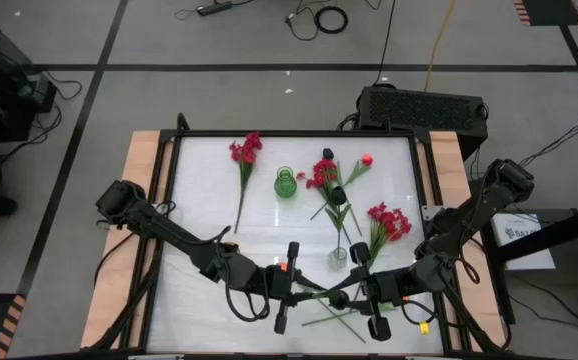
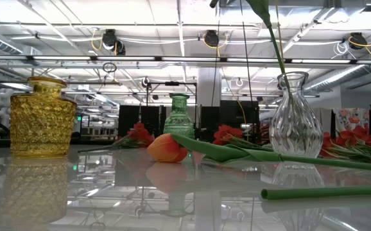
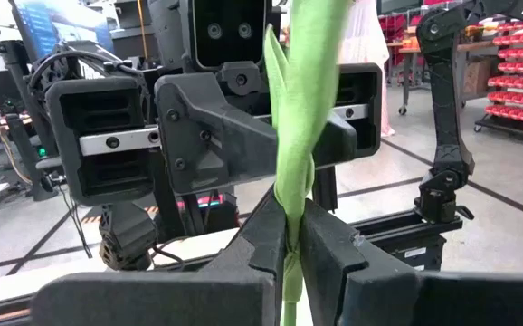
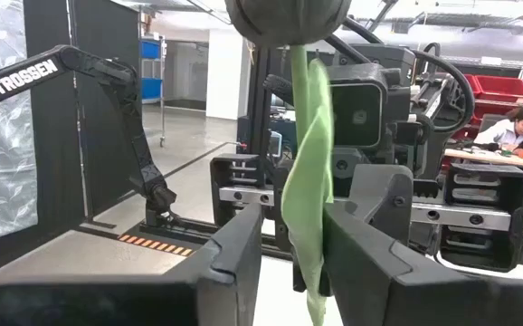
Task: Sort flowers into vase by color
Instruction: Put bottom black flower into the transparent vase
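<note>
pincers meet near the front middle of the counter [image 1: 199, 290], the two arms reaching in from either side. the left pincer [image 3: 295, 237] is clamped tight on a green stem [image 3: 305, 109], its dark fingers [image 3: 261, 240] pressed against it from both sides. the right pincer [image 4: 293, 237] faces it close by, its fingers [image 4: 239, 249] standing apart with the same stem and a pale leaf [image 4: 311, 195] hanging between them; whether they touch the stem cannot be told. a dark bloom [image 4: 287, 18] tops that stem in the right wrist view.

a clear glass vase [image 2: 295, 117] stands just behind the pincers on the counter, with one green stem rising out of its neck. a green vase [image 1: 285, 183] stands further back near the middle, and a yellow vase [image 2: 42, 117] shows only in the low view.

crimson-pink sprays lie flat: one [image 1: 244, 152] toward the back left, one [image 1: 322, 175] right of the green vase, one [image 1: 389, 222] on the right side. an orange-red tulip bud [image 1: 366, 159] lies at the back right, and another [image 2: 167, 148] lies close to the low camera, its stem running past the clear vase. more loose green stems [image 1: 334, 318] lie at the front edge under the pincers.
</note>
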